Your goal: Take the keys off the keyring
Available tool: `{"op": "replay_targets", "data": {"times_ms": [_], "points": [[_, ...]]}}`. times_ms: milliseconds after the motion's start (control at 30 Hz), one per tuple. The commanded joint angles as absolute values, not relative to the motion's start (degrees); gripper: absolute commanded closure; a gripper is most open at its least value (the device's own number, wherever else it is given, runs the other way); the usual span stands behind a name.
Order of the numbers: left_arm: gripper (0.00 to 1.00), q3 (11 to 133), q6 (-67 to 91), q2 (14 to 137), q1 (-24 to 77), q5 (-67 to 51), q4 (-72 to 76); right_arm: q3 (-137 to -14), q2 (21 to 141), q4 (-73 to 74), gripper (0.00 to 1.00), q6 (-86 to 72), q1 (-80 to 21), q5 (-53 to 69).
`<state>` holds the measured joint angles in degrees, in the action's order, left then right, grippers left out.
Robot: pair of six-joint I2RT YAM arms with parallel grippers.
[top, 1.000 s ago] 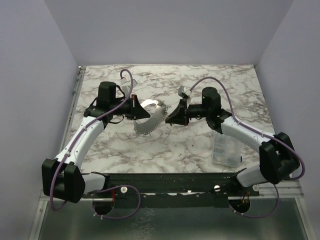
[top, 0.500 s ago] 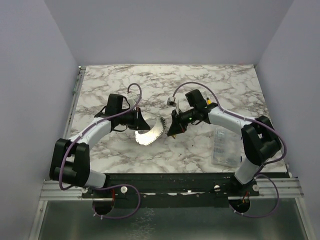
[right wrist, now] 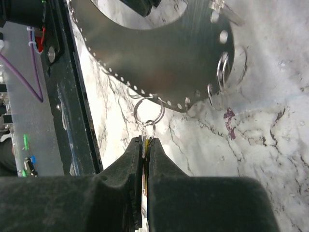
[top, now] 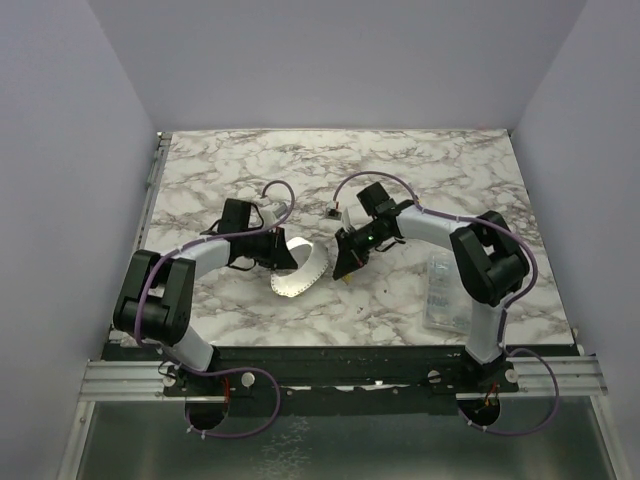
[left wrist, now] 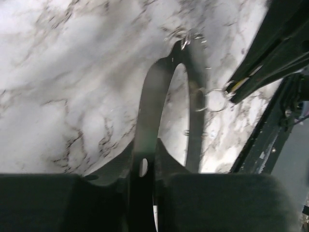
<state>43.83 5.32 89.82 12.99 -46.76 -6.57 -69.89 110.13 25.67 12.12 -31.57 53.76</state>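
Observation:
The keyring (top: 303, 270) is a wide thin grey metal hoop with small holes along its rim, held above the marble table. My left gripper (top: 274, 250) is starting to open around its left end. In the left wrist view the hoop (left wrist: 150, 96) runs edge-on out of my left gripper (left wrist: 145, 157). My right gripper (top: 343, 266) is shut on a small yellow key (right wrist: 145, 144). The key hangs by two small split rings (right wrist: 148, 109) from the rim of the hoop (right wrist: 159, 58), just beyond my right gripper (right wrist: 145, 145). The ring (left wrist: 216, 100) also shows in the left wrist view.
A clear plastic box (top: 447, 291) lies on the table (top: 400, 165) at the right, near the front edge. The black mounting rail (top: 330, 362) runs along the near edge. Purple walls close the left, back and right sides.
Both grippers have moved toward the near edge and down, carrying the hoop with them. The arms have folded in. The right hold is unchanged, but the left gripper has started to open.

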Motion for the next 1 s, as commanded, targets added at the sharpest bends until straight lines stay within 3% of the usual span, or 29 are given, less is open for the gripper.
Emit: {"op": "replay_targets", "data": {"times_ms": [0, 133, 233, 333, 433, 567, 967], "points": [[0.73, 42.2, -0.4, 92.2, 11.1, -44.0, -4.4, -71.5, 111.9, 29.4, 0.99, 13.3, -31.1, 56.0], [0.43, 44.4, -6.1, 90.1, 10.9, -43.8, -6.7, -72.5, 113.6, 30.9, 0.99, 14.4, -31.2, 54.6], [0.38, 45.1, -11.8, 85.7, 11.0, -44.5, -9.5, -72.7, 114.0, 31.1, 0.99, 14.1, -31.1, 54.6], [0.38, 42.6, -17.4, 78.8, 11.7, -46.9, -9.8, -72.8, 114.5, 31.7, 0.99, 14.2, -31.1, 55.5], [0.46, 40.5, -24.9, 73.3, 15.2, -47.3, -11.7, -73.3, 115.0, 33.4, 0.99, 15.2, -31.1, 57.5], [0.55, 41.1, -34.1, 73.6, 20.8, -47.1, -16.1, -74.2, 115.2, 35.9, 0.99, 16.5, -31.1, 60.5], [0.60, 43.9, -50.7, 77.2, 30.2, -45.0, -16.9, -76.8, 115.2, 42.7, 0.99, 21.9, -31.2, 65.2]]}}
